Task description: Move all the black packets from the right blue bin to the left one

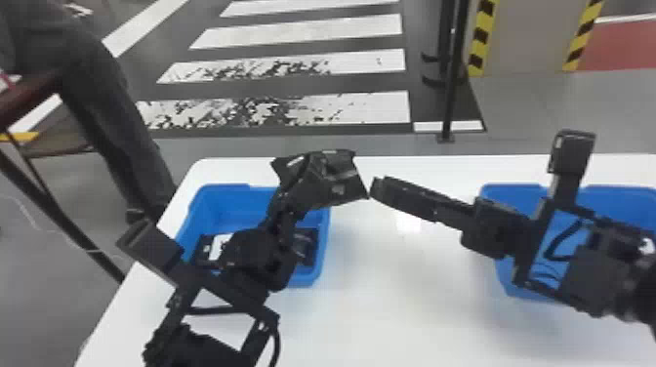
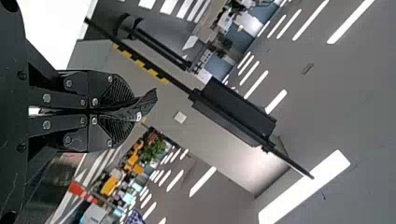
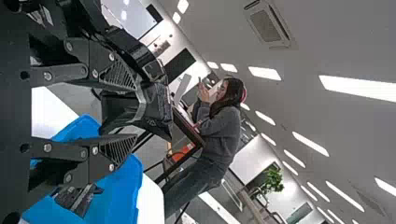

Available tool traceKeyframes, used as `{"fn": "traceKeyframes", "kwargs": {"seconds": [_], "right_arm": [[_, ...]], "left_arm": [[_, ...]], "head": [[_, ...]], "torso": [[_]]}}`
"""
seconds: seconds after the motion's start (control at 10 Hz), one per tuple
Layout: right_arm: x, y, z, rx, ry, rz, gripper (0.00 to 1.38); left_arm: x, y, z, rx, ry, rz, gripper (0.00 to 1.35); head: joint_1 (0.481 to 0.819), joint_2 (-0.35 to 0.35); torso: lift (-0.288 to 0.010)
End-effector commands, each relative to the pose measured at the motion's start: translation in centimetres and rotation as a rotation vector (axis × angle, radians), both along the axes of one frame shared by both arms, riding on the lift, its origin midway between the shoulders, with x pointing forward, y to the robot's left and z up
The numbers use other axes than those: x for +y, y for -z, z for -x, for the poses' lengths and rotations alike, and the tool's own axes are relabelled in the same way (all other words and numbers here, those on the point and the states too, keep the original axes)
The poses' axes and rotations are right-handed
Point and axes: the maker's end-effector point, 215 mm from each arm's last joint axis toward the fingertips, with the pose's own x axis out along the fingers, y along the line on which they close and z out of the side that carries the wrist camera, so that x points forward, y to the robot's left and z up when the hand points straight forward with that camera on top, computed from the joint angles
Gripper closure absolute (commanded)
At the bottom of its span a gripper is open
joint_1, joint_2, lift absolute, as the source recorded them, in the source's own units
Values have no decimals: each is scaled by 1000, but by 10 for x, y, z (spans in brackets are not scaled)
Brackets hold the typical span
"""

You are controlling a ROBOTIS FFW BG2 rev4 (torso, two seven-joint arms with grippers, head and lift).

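Clenching a black packet (image 2: 149, 99) in the left gripper (image 2: 134, 112), tips facing the spread, released right gripper (image 3: 135, 112). Apparently next: down and leftward into the nearer left bin (image 1: 234, 210)

A bent black packet (image 1: 337, 178) is held aloft, other packets (image 1: 306, 244) inside the left bin (image 1: 229, 197).

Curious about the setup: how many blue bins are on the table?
2. One blue bin is on the left of the table, partly behind the left arm; the other blue bin on the right, partly behind the right arm.
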Motion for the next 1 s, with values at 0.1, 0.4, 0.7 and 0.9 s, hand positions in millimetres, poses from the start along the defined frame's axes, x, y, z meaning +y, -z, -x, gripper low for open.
{"fn": "traceKeyframes", "kwargs": {"seconds": [0.1,0.4,0.7,0.9], "right_arm": [[-11,5,-2,10,32,-9,73],[-27,1,-12,-32,78,-4,67],[-66,0,-32,-105,177,86,70],[-109,5,-50,-171,271,242,78]], "left_arm": [[71,27,-44,-37,-232,-229,1205],[126,100,-84,30,-420,-352,1205],[138,117,-73,30,-464,-367,705],[125,110,-58,-19,-452,-328,32]], "head": [[695,225],[695,283],[695,291],[695,247]], "torso": [[-140],[-140],[-140],[-140]]}}
